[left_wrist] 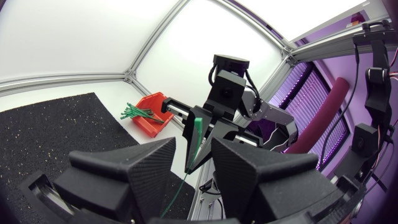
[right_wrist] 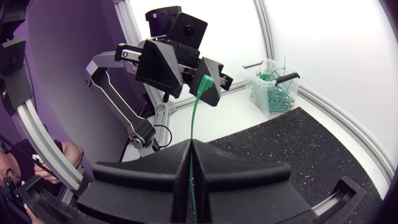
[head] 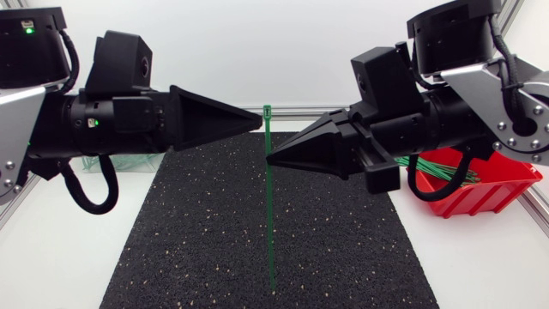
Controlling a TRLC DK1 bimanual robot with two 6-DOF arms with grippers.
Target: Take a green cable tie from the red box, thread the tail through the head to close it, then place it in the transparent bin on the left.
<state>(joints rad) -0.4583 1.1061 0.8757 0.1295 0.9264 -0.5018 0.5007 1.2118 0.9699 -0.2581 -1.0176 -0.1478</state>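
Left arm reaches in level from the left. The left gripper (head: 257,123) has its jaws apart, tip just beside the upper end of the green cable tie (head: 269,223). The tie stands upright over the black mat (head: 197,240). Right arm comes in level from the right, right gripper (head: 271,159) clamped on the tie below its head. The transparent bin (right_wrist: 268,62) holds a heap of green ties. The red box (head: 506,184) holds loose green ties (head: 446,176).
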